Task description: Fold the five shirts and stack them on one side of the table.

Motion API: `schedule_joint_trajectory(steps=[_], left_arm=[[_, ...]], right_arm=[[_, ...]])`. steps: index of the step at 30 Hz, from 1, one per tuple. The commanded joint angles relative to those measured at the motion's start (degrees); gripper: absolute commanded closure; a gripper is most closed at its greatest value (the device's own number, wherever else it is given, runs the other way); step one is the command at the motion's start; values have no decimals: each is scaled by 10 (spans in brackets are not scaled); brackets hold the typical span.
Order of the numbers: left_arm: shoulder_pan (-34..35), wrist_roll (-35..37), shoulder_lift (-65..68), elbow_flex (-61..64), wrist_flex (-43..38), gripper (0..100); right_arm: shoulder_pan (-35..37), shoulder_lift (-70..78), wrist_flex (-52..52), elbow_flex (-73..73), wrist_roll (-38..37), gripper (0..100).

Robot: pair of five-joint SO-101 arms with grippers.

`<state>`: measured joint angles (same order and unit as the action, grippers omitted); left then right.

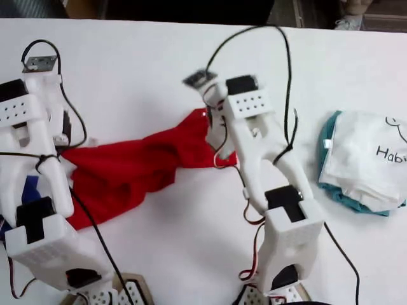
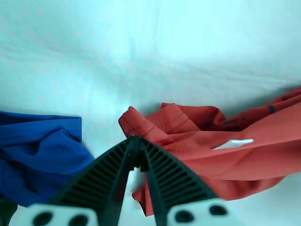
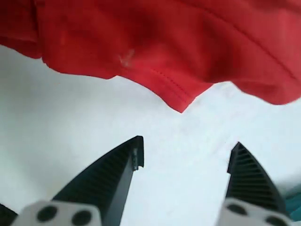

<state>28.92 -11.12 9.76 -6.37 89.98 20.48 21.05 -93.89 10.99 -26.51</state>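
A crumpled red shirt [image 1: 137, 168] lies across the middle of the white table [image 1: 146, 57]. My left gripper [image 2: 137, 141] is shut on a folded hem corner of the red shirt [image 2: 225, 150], at the shirt's left end in the high view [image 1: 67, 145]. My right gripper [image 3: 188, 143] stands open just above the bare table, close to a pointed corner of the red shirt [image 3: 155, 42], at the shirt's right end [image 1: 213, 124]. A blue shirt [image 2: 37, 155] lies bunched beside the left gripper, partly under the left arm [image 1: 28, 190].
At the right side of the table a folded white shirt [image 1: 365, 159] lies on a teal shirt [image 1: 325, 136]. Black and red cables hang around both arms. The arm bases stand at the front edge of the table.
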Motion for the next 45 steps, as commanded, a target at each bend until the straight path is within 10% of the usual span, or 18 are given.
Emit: schedule_joint_trajectory(steps=[1,45], left_arm=[[4,5,-31,-23,-1,974],[4,5,-32,-22,6,974]], right_arm=[[7,3,58,-46,16,704],[-15,156,160,-15,84,802]])
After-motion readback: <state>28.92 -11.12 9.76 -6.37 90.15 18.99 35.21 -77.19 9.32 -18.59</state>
